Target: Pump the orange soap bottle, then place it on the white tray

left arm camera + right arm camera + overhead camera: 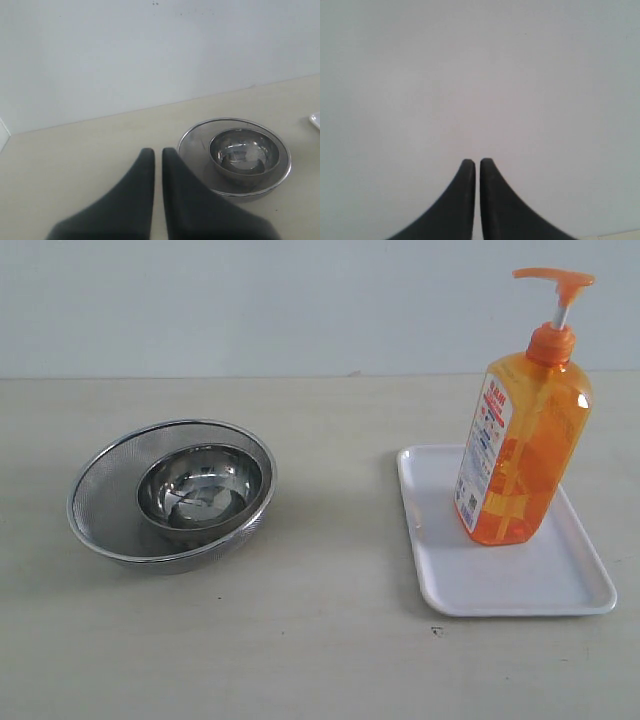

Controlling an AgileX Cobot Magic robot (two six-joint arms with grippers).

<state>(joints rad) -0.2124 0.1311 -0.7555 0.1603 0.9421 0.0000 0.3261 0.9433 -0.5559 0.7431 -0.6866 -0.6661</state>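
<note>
I judge the task done, bottle (522, 440) upright on tray (520, 590); my left gripper (158, 152) and right gripper (477, 162), both pressed together empty, should steer clear.

The orange soap bottle (525, 455) is standing upright on the white tray (500, 585), sitting toward one end of it, with a stretch of bare tray showing beside its base. Its translucent orange body is showing a white-and-red label on one flat side, and its orange pump head is sitting raised on the white stem. The glossy, low-rimmed tray is lying flat on the surface, well apart from the left pincer (157, 152).
</note>
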